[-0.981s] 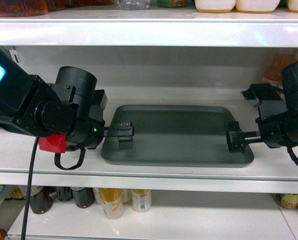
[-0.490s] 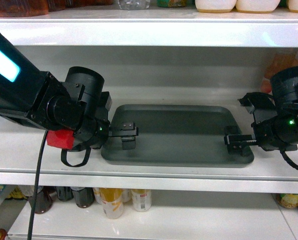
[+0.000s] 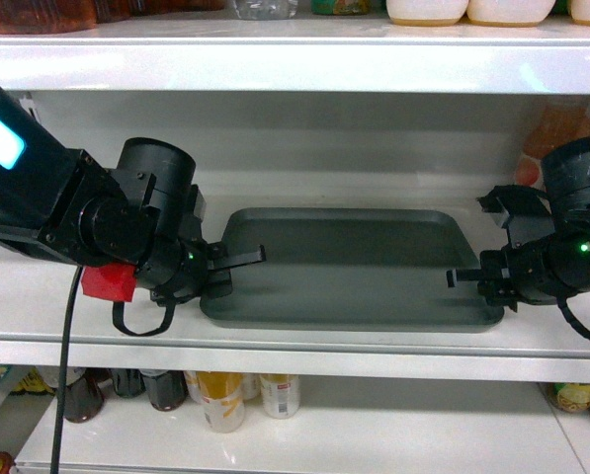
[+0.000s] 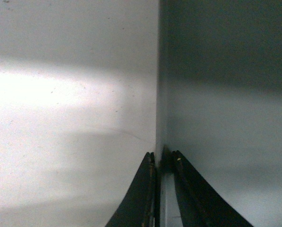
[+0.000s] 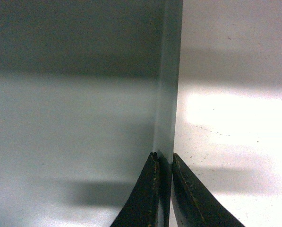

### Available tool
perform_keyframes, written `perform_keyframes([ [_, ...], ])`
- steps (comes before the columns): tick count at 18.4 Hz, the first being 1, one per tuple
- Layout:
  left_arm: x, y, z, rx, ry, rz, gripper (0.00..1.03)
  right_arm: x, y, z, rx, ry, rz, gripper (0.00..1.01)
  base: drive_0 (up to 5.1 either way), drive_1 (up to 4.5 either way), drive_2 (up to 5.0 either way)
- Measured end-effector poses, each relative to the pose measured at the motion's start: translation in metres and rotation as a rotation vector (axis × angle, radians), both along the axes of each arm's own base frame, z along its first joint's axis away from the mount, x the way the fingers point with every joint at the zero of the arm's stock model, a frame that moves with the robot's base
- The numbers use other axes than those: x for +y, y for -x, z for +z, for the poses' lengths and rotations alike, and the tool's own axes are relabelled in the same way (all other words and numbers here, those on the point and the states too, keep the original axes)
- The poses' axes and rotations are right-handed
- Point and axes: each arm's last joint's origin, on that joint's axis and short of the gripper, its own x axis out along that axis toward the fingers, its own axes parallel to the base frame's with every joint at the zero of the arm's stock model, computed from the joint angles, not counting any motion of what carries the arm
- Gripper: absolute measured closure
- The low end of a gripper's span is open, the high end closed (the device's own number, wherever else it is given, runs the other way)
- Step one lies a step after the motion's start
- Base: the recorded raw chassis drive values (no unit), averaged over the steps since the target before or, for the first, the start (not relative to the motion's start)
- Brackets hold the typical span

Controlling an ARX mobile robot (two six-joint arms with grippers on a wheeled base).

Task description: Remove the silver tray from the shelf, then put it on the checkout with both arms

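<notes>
The silver tray (image 3: 349, 267) lies flat on the white shelf (image 3: 304, 343), long side facing me. My left gripper (image 3: 237, 259) is shut on the rim of its left short edge, and my right gripper (image 3: 469, 276) is shut on the rim of its right short edge. In the left wrist view the left gripper (image 4: 163, 158) pinches the thin rim, with the silver tray (image 4: 226, 118) to the right and the shelf (image 4: 60, 118) to the left. In the right wrist view the right gripper (image 5: 164, 158) clamps the rim, with the silver tray (image 5: 74, 109) on the left and the shelf (image 5: 235, 118) on the right. The checkout is out of view.
An upper shelf board (image 3: 295, 64) with jars on it hangs close above the tray. The shelf's back wall stands right behind the tray. Bottles (image 3: 220, 395) stand on the lower shelf. An orange pack (image 3: 561, 128) sits at the back right.
Both grippers stood with jaws spread over the tray's ends. They have since come down to the short edges, and closed on the rims. The tray has not moved.
</notes>
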Motion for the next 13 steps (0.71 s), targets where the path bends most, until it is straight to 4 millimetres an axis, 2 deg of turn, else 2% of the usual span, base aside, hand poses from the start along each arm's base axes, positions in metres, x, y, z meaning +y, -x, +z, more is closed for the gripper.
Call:
perform_keyframes([
  [2, 0.004, 0.010, 0.002, -0.010, 0.018, 0.022, 1.00, 0.000, 0.008, -0.001, -0.010, -0.034, -0.036, 0.98, 0.0, 0.00, 0.0],
  [6, 0.014, 0.033, 0.009, -0.033, -0.024, 0.054, 1.00, 0.004, 0.034, 0.003, -0.029, -0.063, -0.049, 0.98, 0.0, 0.00, 0.0],
  [8, 0.020, 0.056, 0.028, -0.061, -0.053, 0.064, 1.00, 0.006, 0.057, 0.020, -0.058, -0.090, -0.041, 0.98, 0.0, 0.00, 0.0],
  [13, 0.028, 0.105, 0.094, -0.247, -0.043, 0.067, 1.00, 0.001, 0.104, 0.079, -0.214, -0.151, -0.013, 0.98, 0.0, 0.00, 0.0],
])
